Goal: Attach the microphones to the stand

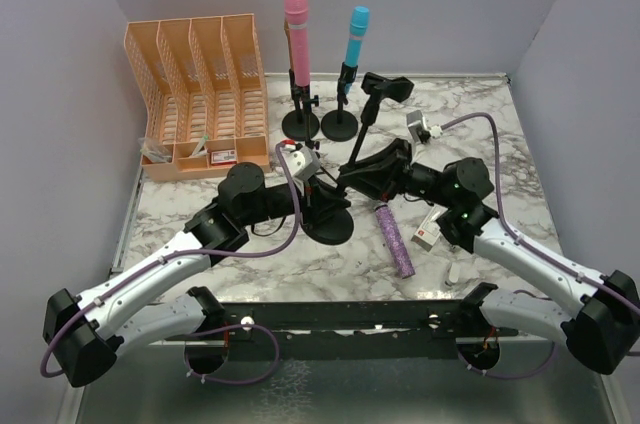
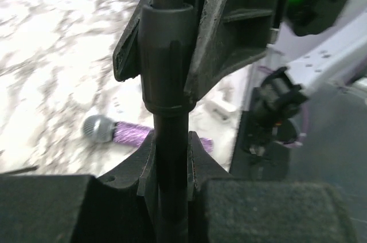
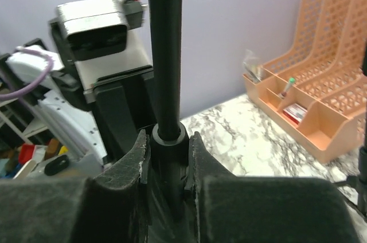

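Marble table (image 1: 480, 134): stand (image 1: 332, 227), pole mostly hidden between arms. Both reach inward; left gripper (image 2: 170, 157), right gripper (image 3: 169, 145) clenched on pole. Purple mic (image 1: 393, 239) lies beside.

Three microphones are in view: one pink microphone (image 1: 295, 4), one blue microphone (image 1: 358, 22) and one purple microphone (image 1: 395, 237). There are three black stands, namely two back stands (image 1: 300, 124) (image 1: 339, 124) and one middle stand (image 1: 330, 225). One orange file rack (image 1: 195, 94) has four slots. Two white-and-red boxes (image 1: 428, 235) (image 1: 222, 155) and two robot arms (image 1: 150, 269) (image 1: 540, 259) complete the count.
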Robot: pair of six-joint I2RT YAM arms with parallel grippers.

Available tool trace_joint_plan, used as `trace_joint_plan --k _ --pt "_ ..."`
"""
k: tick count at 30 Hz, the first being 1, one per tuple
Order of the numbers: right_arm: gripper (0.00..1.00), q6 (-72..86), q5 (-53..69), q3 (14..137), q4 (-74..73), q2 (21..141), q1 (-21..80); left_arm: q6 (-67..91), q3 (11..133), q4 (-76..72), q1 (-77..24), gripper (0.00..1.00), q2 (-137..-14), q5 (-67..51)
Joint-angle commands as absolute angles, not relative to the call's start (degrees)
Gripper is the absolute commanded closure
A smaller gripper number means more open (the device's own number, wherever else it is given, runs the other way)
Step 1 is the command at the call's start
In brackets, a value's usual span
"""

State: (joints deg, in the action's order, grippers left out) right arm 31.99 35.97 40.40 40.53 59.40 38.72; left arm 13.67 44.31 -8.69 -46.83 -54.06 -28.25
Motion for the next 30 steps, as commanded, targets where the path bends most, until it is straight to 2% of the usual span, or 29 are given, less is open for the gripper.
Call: trace_joint_plan --k 1,9,14,15,19,21,25,30 --pt "0.99 33.1 29.18 42.08 39.57 64.05 39.41 3.98 44.42 -9.53 -47.02 1.0 -54.44 -11.2" --pt "0.99 38.12 14.5 44.55 31.77 66.64 39.55 1.55 40.61 -14.43 -47.09 1.0 -53.54 1.92" --pt "0.99 44.46 11.71 45.5 28.52 69.95 39.55 1.89 38.46 -14.82 -47.06 1.0 -55.35 8.44" --pt "0.95 45.06 11.51 45.21 28.79 70.04 39.55 2.25 38.02 -14.86 -47.03 1.0 -55.37 8.25" --pt "0.52 46.3 9.08 42.34 31.32 67.52 39.47 4.99 35.42 -16.41 -47.0 1.0 -53.28 5.19" --pt "0.41 45.63 7.17 41.48 31.97 65.52 39.46 5.87 34.71 -16.52 -47.03 1.0 -52.26 2.49" --pt "0.33 42.92 3.71 41.66 31.91 63.24 39.46 7.82 33.49 -16.93 -47.02 1.0 -50.89 -2.59" --pt "0.31 40.12 0.41 45.96 28.09 64.27 39.46 9.32 32.63 -17.96 -47.07 1.0 -49.36 -5.1"
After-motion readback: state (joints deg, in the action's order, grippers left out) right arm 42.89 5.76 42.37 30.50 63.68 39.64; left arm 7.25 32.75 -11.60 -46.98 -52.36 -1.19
